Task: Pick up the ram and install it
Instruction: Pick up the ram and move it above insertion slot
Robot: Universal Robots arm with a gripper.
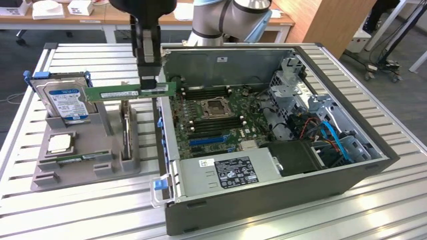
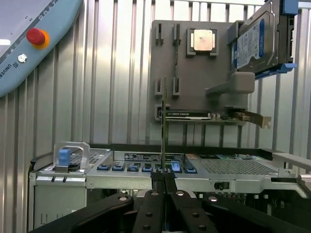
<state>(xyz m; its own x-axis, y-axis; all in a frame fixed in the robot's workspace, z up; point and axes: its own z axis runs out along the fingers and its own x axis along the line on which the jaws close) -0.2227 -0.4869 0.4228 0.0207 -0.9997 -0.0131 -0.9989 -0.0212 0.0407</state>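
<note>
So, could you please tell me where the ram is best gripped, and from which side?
By its upper long edge, from above, with the fingers pinching the two flat faces. The ram is a thin board standing on edge, so its faces give the widest contact, and the lower edge should probably stay free. The gripper holds it this way now.

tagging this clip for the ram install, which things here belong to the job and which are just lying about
Part of the job:
- ram, gripped in the fingers
- open computer case
- motherboard inside it

Just lying about:
- hard drive
- processor chip
- expansion card
- grey holder they sit in
</note>
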